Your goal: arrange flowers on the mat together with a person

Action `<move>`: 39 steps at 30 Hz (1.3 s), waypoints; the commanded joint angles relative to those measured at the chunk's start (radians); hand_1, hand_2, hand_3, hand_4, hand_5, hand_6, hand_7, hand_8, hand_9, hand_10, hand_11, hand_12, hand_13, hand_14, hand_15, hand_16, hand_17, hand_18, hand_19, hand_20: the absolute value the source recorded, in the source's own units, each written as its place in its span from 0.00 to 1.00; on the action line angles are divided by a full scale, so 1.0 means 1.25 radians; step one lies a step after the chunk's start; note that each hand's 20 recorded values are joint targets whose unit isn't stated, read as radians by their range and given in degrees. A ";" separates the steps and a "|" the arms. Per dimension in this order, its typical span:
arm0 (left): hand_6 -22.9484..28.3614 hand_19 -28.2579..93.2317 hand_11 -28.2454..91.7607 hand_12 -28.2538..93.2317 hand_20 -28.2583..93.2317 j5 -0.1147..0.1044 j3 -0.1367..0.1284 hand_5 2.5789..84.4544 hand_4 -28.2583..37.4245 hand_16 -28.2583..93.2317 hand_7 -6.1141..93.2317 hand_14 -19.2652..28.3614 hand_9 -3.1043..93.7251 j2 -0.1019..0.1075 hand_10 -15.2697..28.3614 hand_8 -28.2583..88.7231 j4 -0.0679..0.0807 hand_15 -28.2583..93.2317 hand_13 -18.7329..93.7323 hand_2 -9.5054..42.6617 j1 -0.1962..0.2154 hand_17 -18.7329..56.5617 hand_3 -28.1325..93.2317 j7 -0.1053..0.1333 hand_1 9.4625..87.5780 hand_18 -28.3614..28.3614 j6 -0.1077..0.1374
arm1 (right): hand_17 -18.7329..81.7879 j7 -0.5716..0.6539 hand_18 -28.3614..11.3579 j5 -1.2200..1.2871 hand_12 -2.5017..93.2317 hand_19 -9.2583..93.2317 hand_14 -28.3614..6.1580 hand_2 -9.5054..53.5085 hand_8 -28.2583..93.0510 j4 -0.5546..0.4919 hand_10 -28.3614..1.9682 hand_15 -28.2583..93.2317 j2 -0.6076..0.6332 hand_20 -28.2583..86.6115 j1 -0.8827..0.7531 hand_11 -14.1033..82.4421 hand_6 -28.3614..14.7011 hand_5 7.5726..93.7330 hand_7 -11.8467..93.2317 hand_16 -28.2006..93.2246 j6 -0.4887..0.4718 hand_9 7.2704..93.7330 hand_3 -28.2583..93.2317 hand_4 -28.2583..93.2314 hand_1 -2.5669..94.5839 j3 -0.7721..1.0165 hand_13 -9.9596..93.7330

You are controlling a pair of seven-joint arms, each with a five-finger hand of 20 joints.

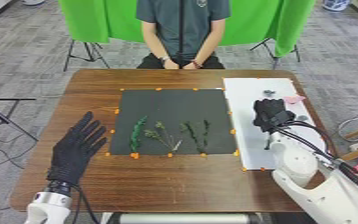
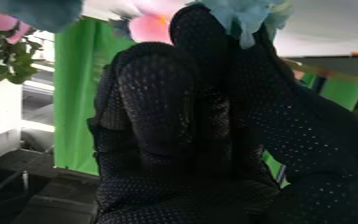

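Note:
On the white board, at the right of the head view, my right hand is over or against the surface, palm side hidden. A small greyish flower lies just beyond it, a pink flower beside it. In the right wrist view a pale blue flower overlaps the far end of my right hand; whether it is gripped is unclear. Pink petals are close by. The dark mat bears a green leafy stem, thin sprigs and darker stems. My left hand is open left of the mat.
The brown table surrounds the mat and the white board. Orange markers line their edges. Across the table, a person's hands are together at the far edge, away from the flowers.

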 commanded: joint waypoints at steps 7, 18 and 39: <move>0.49 0.55 0.32 0.36 0.30 -0.016 -0.043 0.32 0.01 0.27 0.19 0.67 0.28 0.024 0.60 0.17 -0.013 0.32 0.35 0.16 0.043 0.09 0.80 0.004 0.19 0.88 0.006 | 0.56 -0.038 0.26 0.027 0.54 0.88 0.71 0.00 0.26 -0.107 0.76 0.73 -0.025 0.53 0.016 0.32 0.67 0.76 0.55 0.43 0.050 0.97 0.89 0.00 0.58 0.004 0.92; 0.48 0.56 0.32 0.35 0.30 -0.024 -0.102 0.32 0.02 0.27 0.19 0.67 0.28 0.072 0.59 0.17 -0.024 0.32 0.35 0.16 0.099 0.09 0.80 0.024 0.19 0.88 0.059 | 0.56 -0.276 0.26 0.291 0.54 0.88 0.71 0.00 0.27 -0.140 0.75 0.74 -0.150 0.54 0.232 0.32 0.66 0.76 0.54 0.44 -0.046 0.96 0.89 0.00 0.58 -0.101 0.91; 0.46 0.56 0.30 0.35 0.30 -0.022 -0.045 0.29 0.08 0.28 0.18 0.65 0.28 0.121 0.59 0.17 0.004 0.30 0.36 0.23 0.028 0.09 0.76 0.049 0.20 0.88 0.082 | 0.56 -0.584 0.27 0.207 0.55 0.88 0.71 0.00 0.27 0.222 0.77 0.76 -0.530 0.55 0.367 0.31 0.67 0.75 0.55 0.45 -0.149 0.96 0.89 0.00 0.58 -0.225 0.90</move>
